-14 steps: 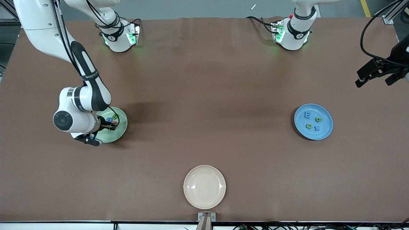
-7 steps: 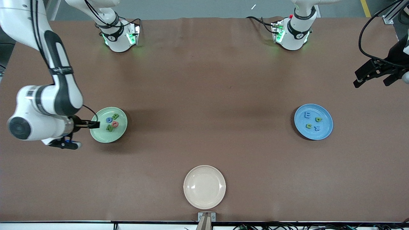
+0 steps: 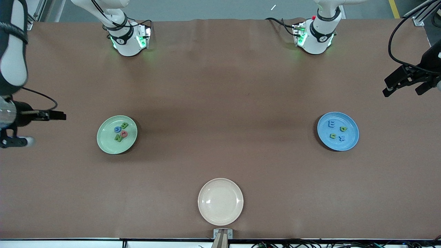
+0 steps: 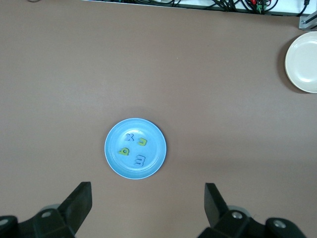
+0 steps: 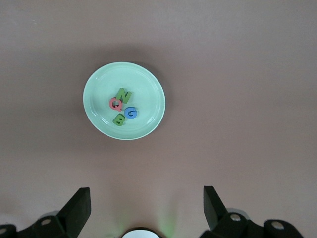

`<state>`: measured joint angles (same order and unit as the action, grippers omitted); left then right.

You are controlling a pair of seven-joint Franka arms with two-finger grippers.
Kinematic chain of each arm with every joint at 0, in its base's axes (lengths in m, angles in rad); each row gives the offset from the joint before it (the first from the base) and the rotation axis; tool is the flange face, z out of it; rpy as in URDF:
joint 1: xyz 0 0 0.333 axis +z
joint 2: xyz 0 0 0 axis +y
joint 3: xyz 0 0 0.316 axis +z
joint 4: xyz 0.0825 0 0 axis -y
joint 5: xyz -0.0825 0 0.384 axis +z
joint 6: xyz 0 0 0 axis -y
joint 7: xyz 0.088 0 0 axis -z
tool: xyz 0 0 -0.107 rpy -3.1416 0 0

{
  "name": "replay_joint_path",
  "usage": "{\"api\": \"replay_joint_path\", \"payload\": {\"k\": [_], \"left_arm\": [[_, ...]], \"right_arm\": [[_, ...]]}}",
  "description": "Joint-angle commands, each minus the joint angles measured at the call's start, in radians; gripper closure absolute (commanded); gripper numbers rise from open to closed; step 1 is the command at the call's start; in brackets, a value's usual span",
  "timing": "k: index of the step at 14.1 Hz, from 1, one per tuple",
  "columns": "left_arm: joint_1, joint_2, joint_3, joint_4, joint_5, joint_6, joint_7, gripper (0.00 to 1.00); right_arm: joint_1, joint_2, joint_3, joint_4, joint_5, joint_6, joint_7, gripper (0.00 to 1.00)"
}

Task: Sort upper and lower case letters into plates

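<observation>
Front view: letters (image 3: 121,132) green, blue, pinkish-red.

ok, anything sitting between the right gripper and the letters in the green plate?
Nothing visible. The right gripper is open, up over bare table toward the right arm's end, beside the mint green plate. The four letters lie uncovered in it. The left gripper waits open near the blue plate.

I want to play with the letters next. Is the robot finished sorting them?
It looks finished. Four letters lie in the mint green plate, four more in the blue plate. The cream plate holds none. Both tools, right and left, are open and hold nothing. No letters are left on the table.
</observation>
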<state>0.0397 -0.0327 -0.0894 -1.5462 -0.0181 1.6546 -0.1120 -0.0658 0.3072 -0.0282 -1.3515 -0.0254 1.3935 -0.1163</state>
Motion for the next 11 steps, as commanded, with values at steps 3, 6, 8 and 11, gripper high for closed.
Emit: {"api": "replay_joint_path", "payload": {"k": [3, 6, 8, 11], "left_arm": [[0.0, 0.01, -0.003, 0.026, -0.005, -0.015, 0.003, 0.0], [0.0, 0.01, -0.004, 0.026, -0.005, -0.015, 0.005, 0.0], [0.0, 0.01, -0.007, 0.026, -0.005, -0.015, 0.005, 0.0], [0.0, 0.01, -0.007, 0.026, -0.005, -0.015, 0.005, 0.0]], "right_arm": [[-0.017, -0.017, 0.022, 0.002, -0.008, 0.002, -0.042, 0.0], [-0.022, -0.016, 0.017, 0.002, -0.016, 0.002, -0.043, 0.0], [-0.029, -0.016, 0.016, 0.003, -0.019, 0.004, -0.045, 0.0], [-0.017, -0.016, 0.024, 0.005, -0.014, 0.004, -0.036, 0.0]]}}
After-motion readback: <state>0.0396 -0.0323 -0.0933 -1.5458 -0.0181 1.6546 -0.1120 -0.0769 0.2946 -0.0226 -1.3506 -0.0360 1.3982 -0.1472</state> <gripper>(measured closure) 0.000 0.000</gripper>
